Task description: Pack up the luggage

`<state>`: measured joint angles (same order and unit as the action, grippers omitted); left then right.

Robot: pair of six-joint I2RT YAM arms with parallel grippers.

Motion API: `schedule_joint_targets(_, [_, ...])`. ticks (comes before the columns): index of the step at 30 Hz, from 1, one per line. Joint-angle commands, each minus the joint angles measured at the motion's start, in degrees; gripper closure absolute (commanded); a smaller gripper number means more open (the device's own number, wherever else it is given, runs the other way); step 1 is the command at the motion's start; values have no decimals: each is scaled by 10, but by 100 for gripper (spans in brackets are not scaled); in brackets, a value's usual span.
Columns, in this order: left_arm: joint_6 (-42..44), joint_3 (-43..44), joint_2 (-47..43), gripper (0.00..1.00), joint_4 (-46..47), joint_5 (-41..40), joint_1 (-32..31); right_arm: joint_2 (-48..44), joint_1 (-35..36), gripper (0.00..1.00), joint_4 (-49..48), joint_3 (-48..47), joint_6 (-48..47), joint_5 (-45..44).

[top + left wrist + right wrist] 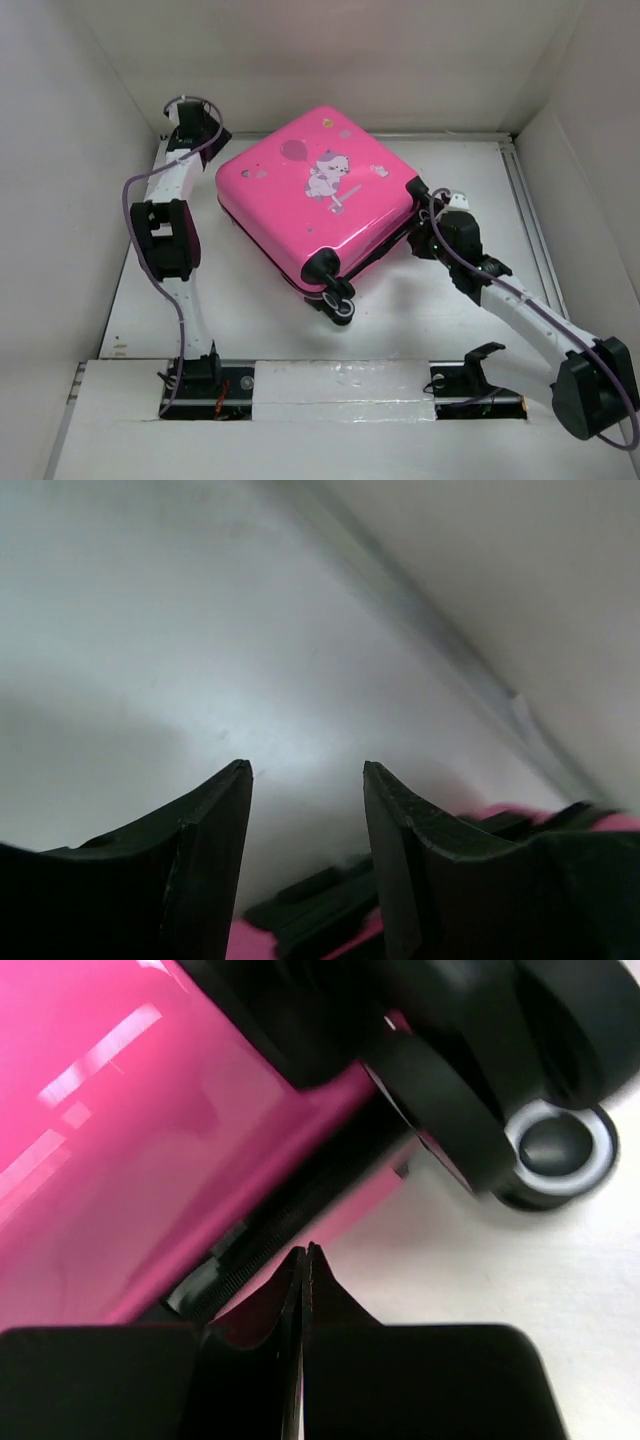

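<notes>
Luggage (315, 195) lies flat on the table (400, 320), lid down and sticker side up, so we judge the packing itself done and the zip closure the remaining step. Right gripper (303, 1260) is pressed together at the zip seam (270, 1230) beside a wheel (440, 1110); whether it nips a pull we cannot tell. Left gripper (305, 810), at the far-left corner, is spread and holds nothing.

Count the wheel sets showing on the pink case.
2. One wheel set sits at the near corner of the luggage. The other wheel set is at its right corner, by the right gripper. Any beneath the shell are hidden.
</notes>
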<state>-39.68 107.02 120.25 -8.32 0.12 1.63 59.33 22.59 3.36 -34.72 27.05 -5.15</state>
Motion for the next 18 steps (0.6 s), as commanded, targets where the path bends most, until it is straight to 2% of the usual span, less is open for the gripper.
schedule_joint_targets(1, [16, -52, -15, 56, -8, 66, -10, 46, 4, 100, -72, -70, 6, 22])
schedule_joint_targets(5, [-31, -201, -78, 57, 88, 85, -16, 156, 4, 100, -91, -134, -4, 38])
schedule_joint_targets(6, [-42, -238, -117, 58, 114, 85, -29, 176, 4, 100, -105, -149, -10, 48])
schedule_joint_targets(7, [-51, -316, -140, 58, 140, 85, -36, 194, 4, 100, -115, -181, -10, 73])
schedule_joint_targets(9, [-83, -393, -183, 58, 203, 65, -50, 252, 4, 100, -109, -228, -30, 108])
schedule_joint_targets(10, [-94, -475, -229, 60, 223, 48, -66, 270, 4, 100, -109, -252, -37, 132])
schedule_joint_targets(12, [-110, -559, -276, 60, 293, 33, -82, 323, 10, 100, -99, -326, -53, 138])
schedule_joint_targets(14, [-116, -650, -360, 61, 307, -13, -111, 378, 10, 100, -42, -414, -78, 154])
schedule_joint_targets(16, [-116, -704, -383, 62, 307, -27, -133, 413, 10, 100, -14, -469, -90, 164])
schedule_joint_targets(18, [-116, -770, -461, 63, 291, -53, -168, 447, 4, 100, 16, -551, -99, 189])
